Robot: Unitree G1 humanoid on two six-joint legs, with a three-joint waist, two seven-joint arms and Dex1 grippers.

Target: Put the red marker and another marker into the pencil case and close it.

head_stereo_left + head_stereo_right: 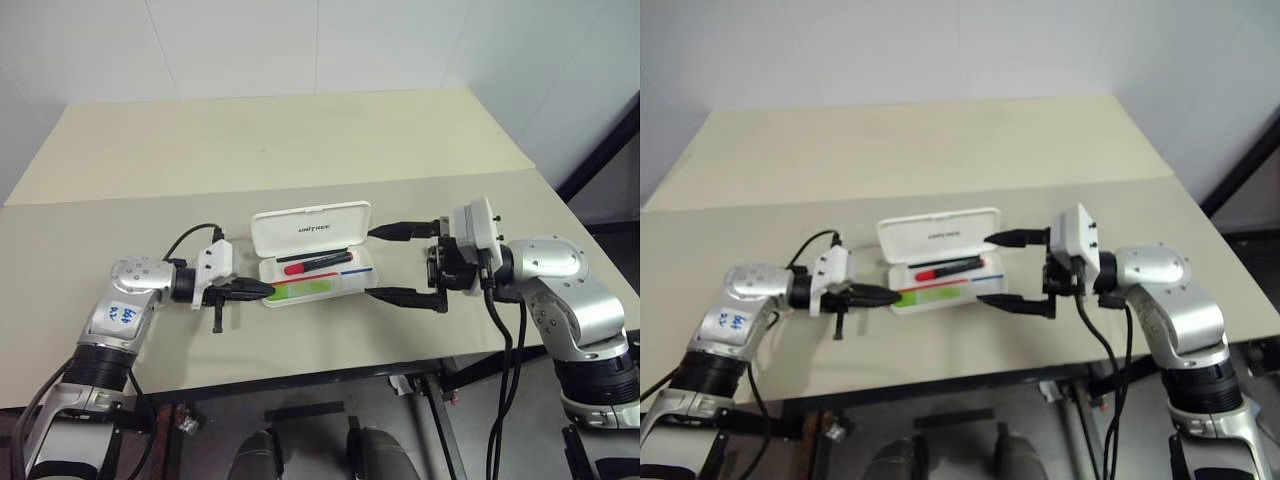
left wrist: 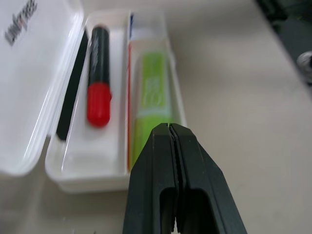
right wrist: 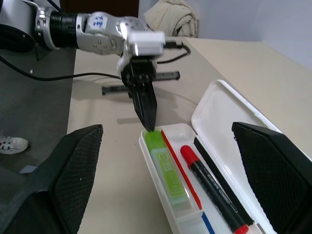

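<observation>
my left hand, closed and empty, touches the green highlighter beside the red marker in the open pencil case; my right hand gapes empty.

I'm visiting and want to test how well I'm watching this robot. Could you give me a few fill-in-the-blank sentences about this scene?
1. The pencil case lies with its lid ____.
2. The marker beside the red marker in the case is ____ in colour.
3. The left gripper, at the case's end, has its fingers ____.
4. The right gripper has its fingers spread ____.

Missing words: open; green; shut; wide
</observation>
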